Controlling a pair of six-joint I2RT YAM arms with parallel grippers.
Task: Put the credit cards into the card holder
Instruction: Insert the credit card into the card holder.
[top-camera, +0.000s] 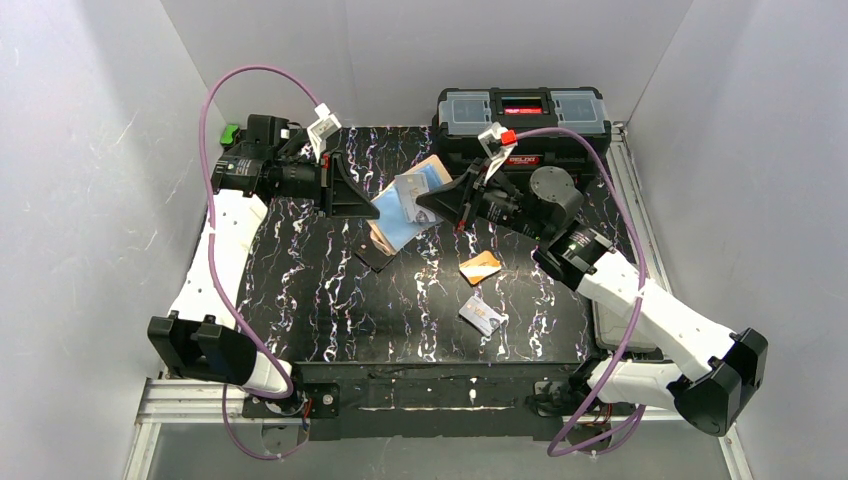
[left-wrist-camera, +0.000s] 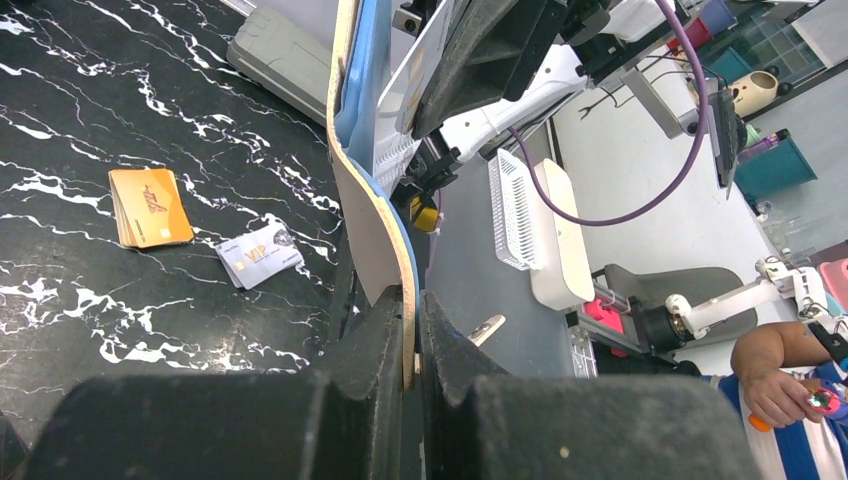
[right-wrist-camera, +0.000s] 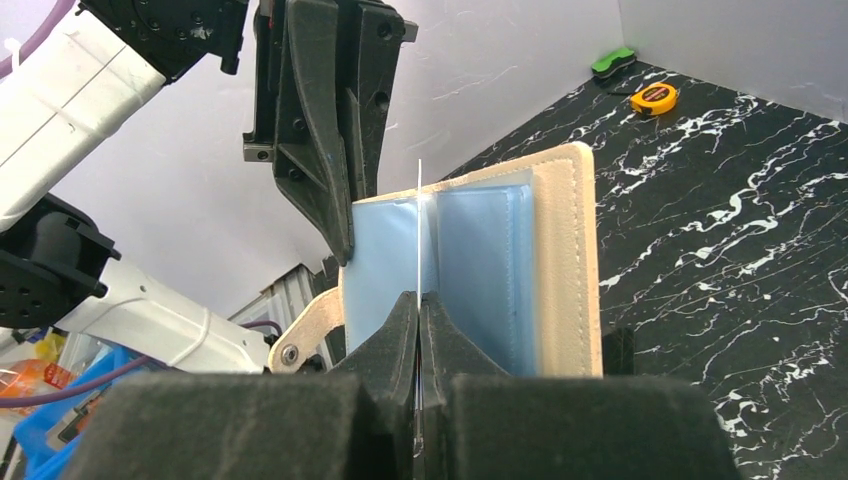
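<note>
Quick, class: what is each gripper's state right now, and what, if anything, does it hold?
Left gripper: closed on the card holder.
Right gripper: closed on a card.

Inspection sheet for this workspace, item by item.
Surface: black white-veined marble-look tabletop.
Job's things: cream folding leather-like card holder held open, upright; orange plastic card and silver-white printed card on tabletop; pale plastic card at holder's blue sleeves.
Clutter: black plastic toolbox, yellow round tape measure, small green object.
Grippers: left pincer shut on holder; right pincer shut on pale card.
Cables: two purple cables, looping clear of cards.
Surroundings: plain grey enclosure walls.
</note>
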